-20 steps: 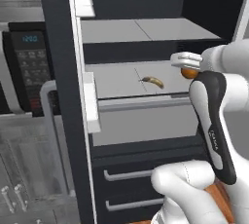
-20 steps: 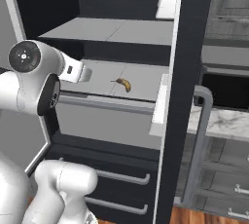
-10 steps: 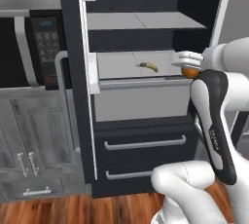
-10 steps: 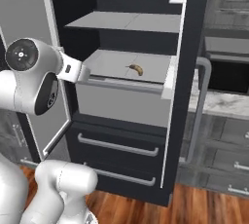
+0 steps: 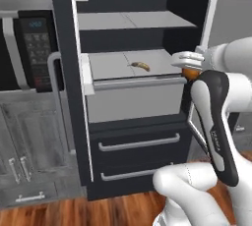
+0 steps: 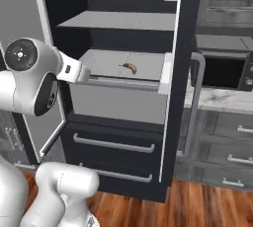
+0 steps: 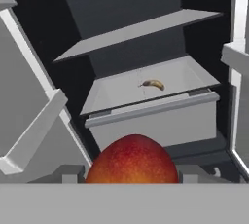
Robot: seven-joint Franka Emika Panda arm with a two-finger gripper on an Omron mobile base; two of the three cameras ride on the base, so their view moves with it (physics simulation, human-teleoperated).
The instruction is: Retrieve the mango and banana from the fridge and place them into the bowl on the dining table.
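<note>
My gripper (image 5: 189, 68) is shut on the mango (image 5: 191, 74), a smooth orange-red oval that sits low and centre in the hand view (image 7: 132, 162). I hold it out in front of the open fridge (image 5: 138, 141), level with the lower grey shelf. On that shelf, well inside the fridge, lies the banana (image 5: 140, 66) (image 6: 129, 67) (image 7: 152, 84), small, yellow and dark at the ends. It is apart from the gripper. The bowl and the dining table are out of view.
Both fridge doors stand open: one edge-on (image 5: 64, 72) (image 6: 180, 73), the other beside my arm (image 5: 221, 4). A black microwave (image 5: 29, 48) sits over grey cabinets (image 5: 29, 161). Two fridge drawers (image 6: 111, 144) are shut. Wood floor (image 5: 98, 210) lies in front.
The whole picture has shifted and the fridge looks smaller and farther off, so the base has backed away. The mango stays in my gripper. The banana has not moved on its shelf.
</note>
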